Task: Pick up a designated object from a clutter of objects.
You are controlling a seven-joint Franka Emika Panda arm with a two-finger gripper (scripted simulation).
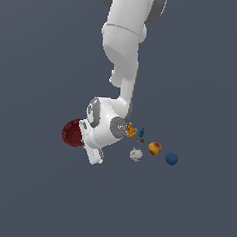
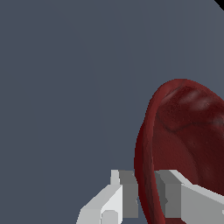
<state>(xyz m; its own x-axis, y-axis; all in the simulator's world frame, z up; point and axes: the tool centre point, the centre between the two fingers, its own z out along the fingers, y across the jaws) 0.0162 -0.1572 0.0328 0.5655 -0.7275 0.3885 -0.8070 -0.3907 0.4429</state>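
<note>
The dark red textured bowl (image 1: pixel 72 132) sits at the exterior view's left, apart from the small items. In the wrist view the bowl (image 2: pixel 188 131) takes up the right part of the frame and stands on edge to the camera. My gripper (image 2: pixel 146 197) straddles its rim, one finger (image 2: pixel 127 192) outside and the other inside, both pressed against the wall. In the exterior view the gripper (image 1: pixel 82 134) is at the bowl's right side, its fingertips hidden by the hand.
To the exterior view's right of the hand lie an orange box (image 1: pixel 130 130), a tiny blue piece (image 1: pixel 141 133), a tiny red piece (image 1: pixel 142 140), a whitish speckled lump (image 1: pixel 136 154), a red-yellow ball (image 1: pixel 155 148) and a blue ball (image 1: pixel 171 158).
</note>
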